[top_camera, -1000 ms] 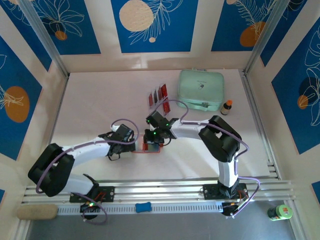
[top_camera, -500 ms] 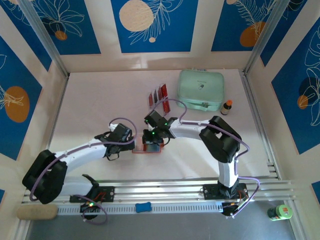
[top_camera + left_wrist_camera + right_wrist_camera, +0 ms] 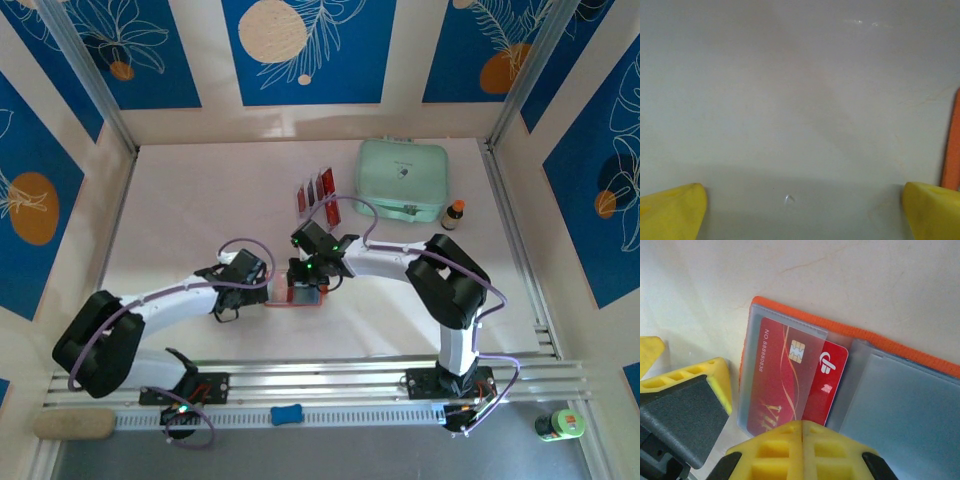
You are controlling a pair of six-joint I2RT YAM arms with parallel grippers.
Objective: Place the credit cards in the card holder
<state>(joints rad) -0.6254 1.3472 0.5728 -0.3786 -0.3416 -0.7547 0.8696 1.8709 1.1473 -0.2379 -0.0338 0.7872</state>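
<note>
Partway inside the card holder (image 3: pixel 867 336) sits a red card (image 3: pixel 832 376).

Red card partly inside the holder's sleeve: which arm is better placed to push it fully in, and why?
Right. The right fingers, shut, sit at the card's near edge. The left fingers are spread over bare table beside the holder.

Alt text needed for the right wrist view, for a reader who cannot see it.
A red credit card lies mostly inside a clear sleeve of the open orange card holder, chip end in and logo end sticking out. The right gripper, its yellow fingertips pressed together, meets the card's near edge above the pale table.
</note>
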